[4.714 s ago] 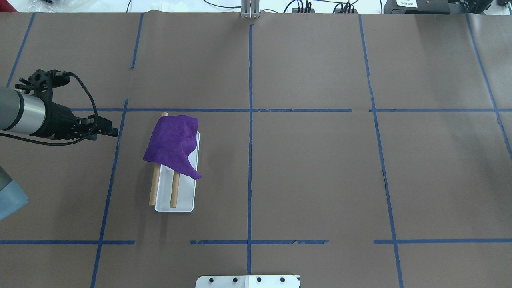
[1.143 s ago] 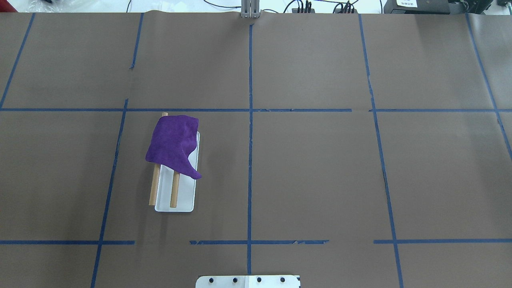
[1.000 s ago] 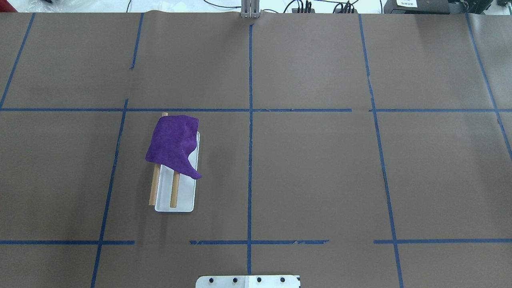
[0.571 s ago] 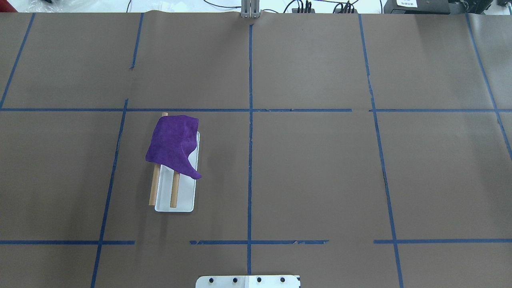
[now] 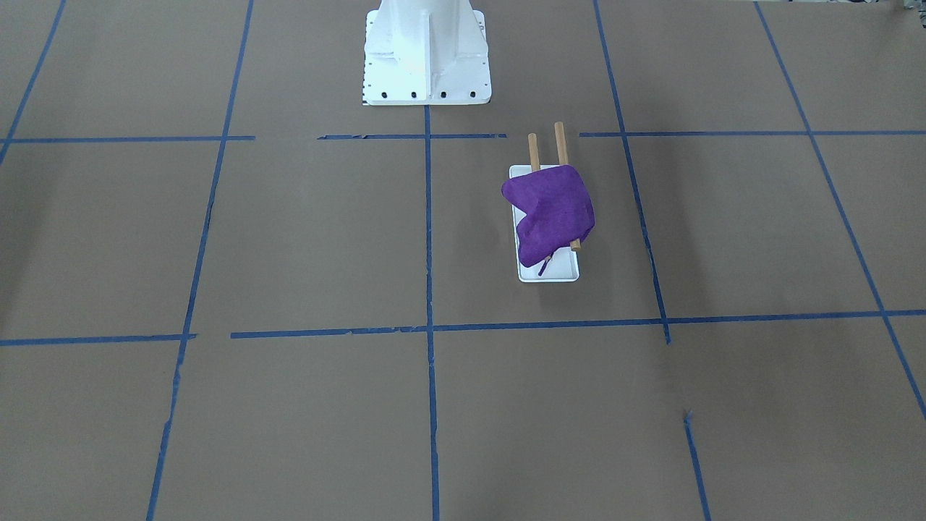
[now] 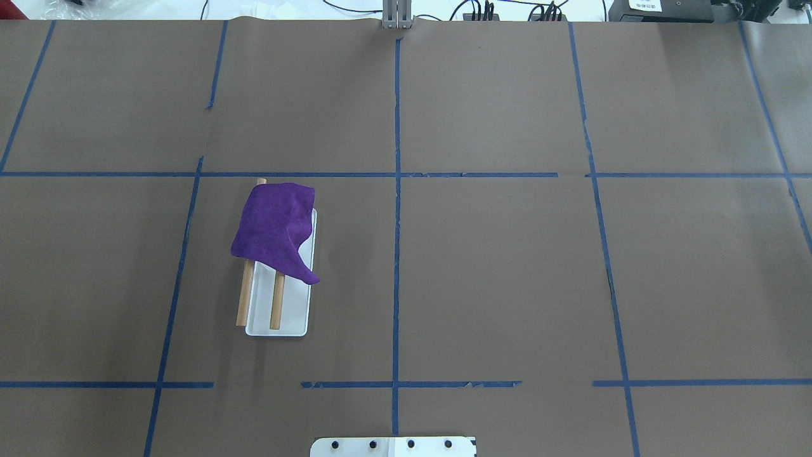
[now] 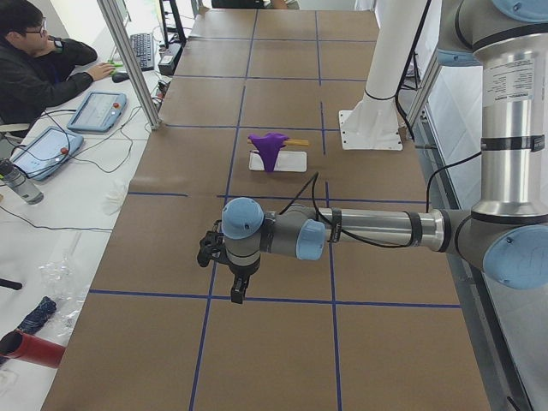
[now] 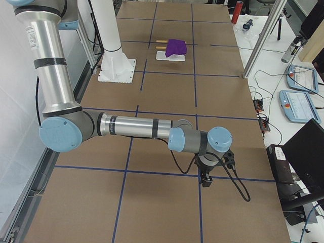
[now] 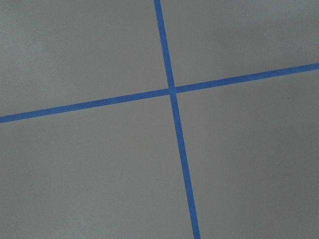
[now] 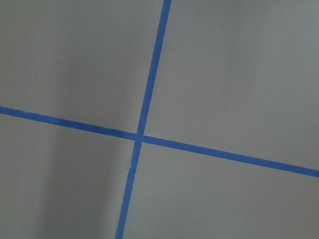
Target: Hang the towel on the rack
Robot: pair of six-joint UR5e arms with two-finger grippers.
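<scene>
Half the rack hides under the towel; left gripper and right gripper openings unreadable

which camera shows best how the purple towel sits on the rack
The overhead exterior view: the purple towel drapes across both wooden rods of the rack, one corner trailing off. Front-facing shows the same from the opposite side; both side views show it small and far; the wrist cameras show only taped table.

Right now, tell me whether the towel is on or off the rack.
On: the towel drapes across both rods of the rack, bunched unevenly.
</scene>
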